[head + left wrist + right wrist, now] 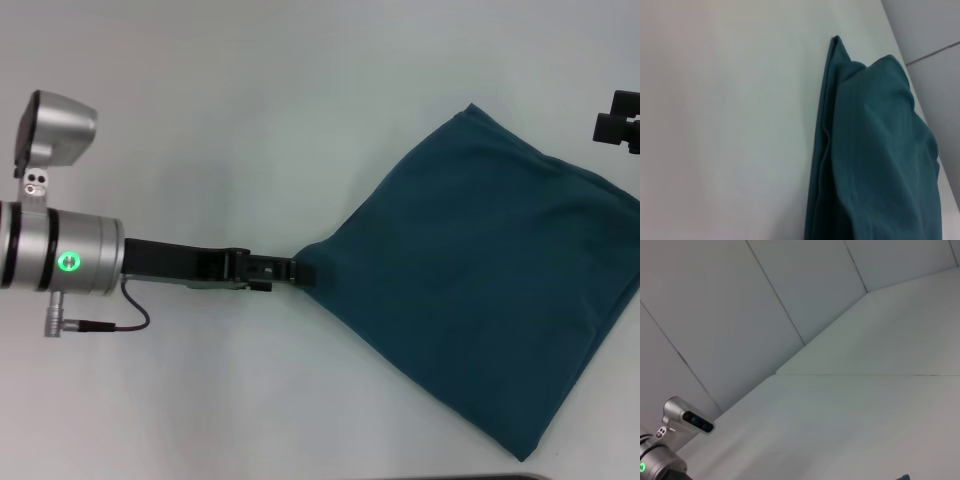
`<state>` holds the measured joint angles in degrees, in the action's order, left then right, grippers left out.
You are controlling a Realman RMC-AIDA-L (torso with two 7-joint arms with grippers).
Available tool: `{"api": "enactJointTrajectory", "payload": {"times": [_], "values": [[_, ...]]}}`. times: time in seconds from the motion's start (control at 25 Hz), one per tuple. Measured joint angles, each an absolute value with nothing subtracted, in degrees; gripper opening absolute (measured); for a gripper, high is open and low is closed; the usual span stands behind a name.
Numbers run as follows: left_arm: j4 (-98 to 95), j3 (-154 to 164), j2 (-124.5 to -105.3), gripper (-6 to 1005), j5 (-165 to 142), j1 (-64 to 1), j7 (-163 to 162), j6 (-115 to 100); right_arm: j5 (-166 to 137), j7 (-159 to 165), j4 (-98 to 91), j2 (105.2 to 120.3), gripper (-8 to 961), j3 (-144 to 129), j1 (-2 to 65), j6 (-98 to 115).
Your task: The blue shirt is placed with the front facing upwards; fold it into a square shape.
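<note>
I have one blue shirt (490, 285) in front of me, lying on the white table (300, 90) toward my right side, already folded into a rough square that sits turned like a diamond, one corner pointing toward my left arm and one toward the far edge of the table. Only plain teal cloth shows on top; I see no lettering from the head view. I have two arms in play, but only one is working. My left gripper (300, 270) reaches out low over the table from the left, and its dark fingers are open at the shirt's nearest corner, where the cloth bunches into a point at the tips. From my left wrist view the shirt (875, 150) shows as several stacked layers, with a thin folded edge running along the table beside the thicker top layer, which is slightly rumpled. I count one cable looping beneath the silver wrist of my left arm and one green light glowing on it. My right gripper (620, 125) hangs at the far right edge of the head view, just beyond the shirt's far right side and apart from the cloth; only a dark piece of it is visible, so I cannot tell how its fingers stand.
</note>
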<state>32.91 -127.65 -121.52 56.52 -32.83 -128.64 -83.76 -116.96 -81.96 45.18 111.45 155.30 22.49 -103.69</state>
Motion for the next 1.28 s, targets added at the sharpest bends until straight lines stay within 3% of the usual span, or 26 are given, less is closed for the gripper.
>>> {"api": "enactJointTrajectory", "payload": {"times": [0.2,0.76,1.28], "values": [[33.7,-127.7,-121.28,945,56.44,-32.54,-128.73,-84.66,-116.98,-81.72,45.23,111.43,915,155.38,22.32,-103.97],[33.23,-127.1,-123.43,938,56.26,-34.77,-128.37,-83.09,-116.92,-81.93,45.35,111.43,915,155.39,22.22,-104.07],[33.79,-125.75,-123.74,933,56.21,-35.07,-127.92,-81.26,-116.18,-82.0,45.38,111.35,915,155.39,22.21,-104.27]]}}
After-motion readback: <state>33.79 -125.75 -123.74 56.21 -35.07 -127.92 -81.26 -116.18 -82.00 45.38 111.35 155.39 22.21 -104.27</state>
